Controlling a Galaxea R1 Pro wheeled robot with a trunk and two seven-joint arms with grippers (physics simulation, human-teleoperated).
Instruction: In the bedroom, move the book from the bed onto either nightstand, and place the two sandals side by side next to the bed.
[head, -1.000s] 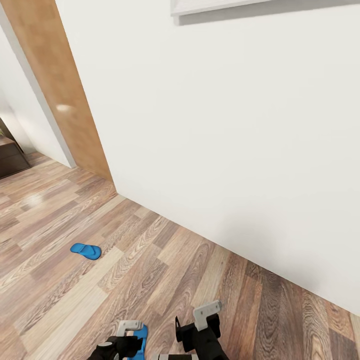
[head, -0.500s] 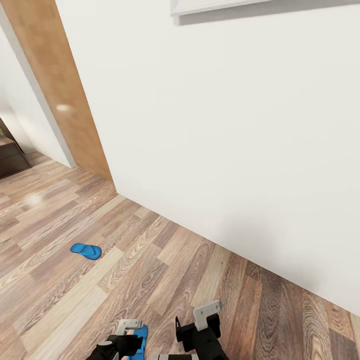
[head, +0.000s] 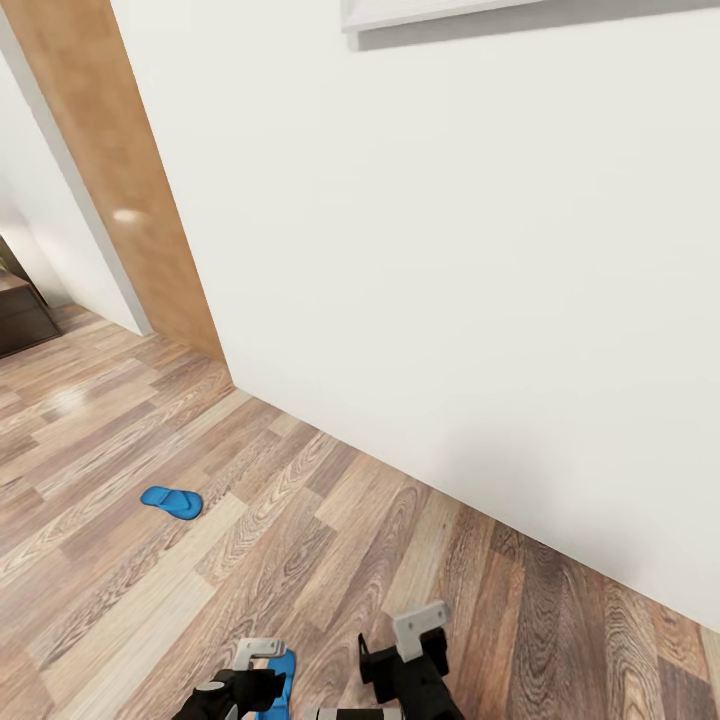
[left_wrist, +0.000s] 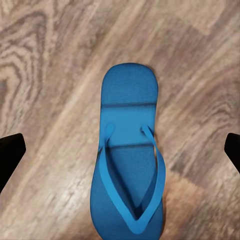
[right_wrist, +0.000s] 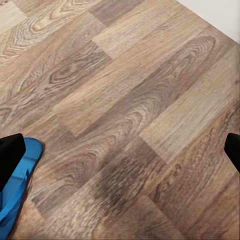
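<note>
One blue sandal lies alone on the wood-plank floor at the left. The other blue sandal lies flat on the floor right under my left gripper, whose black fingertips stand far apart on either side of it without touching it. In the head view this sandal peeks out beside the left gripper at the bottom edge. My right gripper hovers just to its right, open over bare floor, with the sandal's edge beside one finger. The book, bed and nightstand are out of view.
A white wall runs diagonally close ahead and to the right. A tan wooden panel stands at the wall's left end. Dark brown furniture shows at the far left edge. Open floor stretches to the left.
My right gripper has shifted slightly to the right in the head view. The sandals and the left gripper have not moved.
</note>
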